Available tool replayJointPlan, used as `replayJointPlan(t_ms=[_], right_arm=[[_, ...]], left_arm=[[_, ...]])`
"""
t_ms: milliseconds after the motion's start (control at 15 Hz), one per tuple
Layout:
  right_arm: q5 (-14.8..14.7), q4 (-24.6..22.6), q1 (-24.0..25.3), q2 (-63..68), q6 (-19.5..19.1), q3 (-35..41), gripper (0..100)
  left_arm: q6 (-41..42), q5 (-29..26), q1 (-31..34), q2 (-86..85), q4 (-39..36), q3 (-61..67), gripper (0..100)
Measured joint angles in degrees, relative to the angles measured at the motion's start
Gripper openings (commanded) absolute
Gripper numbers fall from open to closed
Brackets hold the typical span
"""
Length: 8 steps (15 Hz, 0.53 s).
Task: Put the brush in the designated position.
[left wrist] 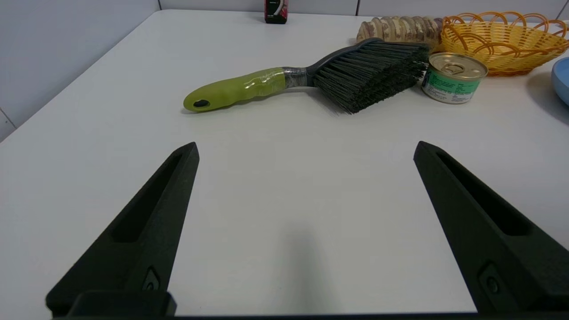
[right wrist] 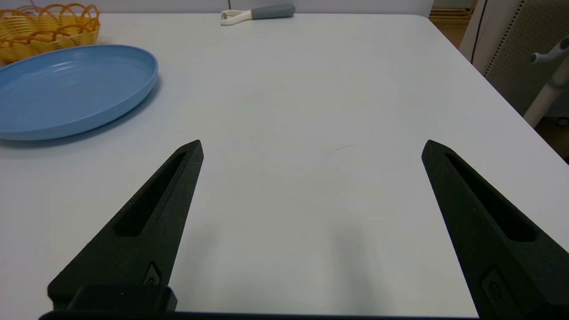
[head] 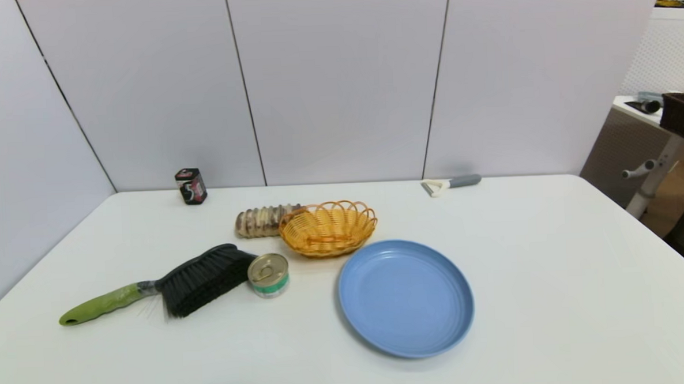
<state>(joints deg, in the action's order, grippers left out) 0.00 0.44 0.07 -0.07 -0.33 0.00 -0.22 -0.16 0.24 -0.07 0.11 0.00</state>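
Ahead of the wide-apart left gripper [left wrist: 306, 149], the brush [left wrist: 311, 75] lies untouched.

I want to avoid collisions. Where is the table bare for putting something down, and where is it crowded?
Bare: the table right of the blue plate, up to the peeler, and the near edge. Crowded: brush, can, basket and shell-like piece sit close together.

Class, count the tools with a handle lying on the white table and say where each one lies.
2. The brush lies on the robot's left, its bristles against the tin can. The peeler lies at the far edge, right of the wicker basket. None looks hidden.
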Motion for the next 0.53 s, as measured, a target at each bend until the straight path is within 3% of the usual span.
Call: replayJointPlan(t_ms=[533], right_arm=[[0.0, 0.0, 0.0, 0.0, 0.0, 0.0, 100]], left_arm=[[4.5, -3.1, 0.8, 19.4, -1.4, -8.8, 100]])
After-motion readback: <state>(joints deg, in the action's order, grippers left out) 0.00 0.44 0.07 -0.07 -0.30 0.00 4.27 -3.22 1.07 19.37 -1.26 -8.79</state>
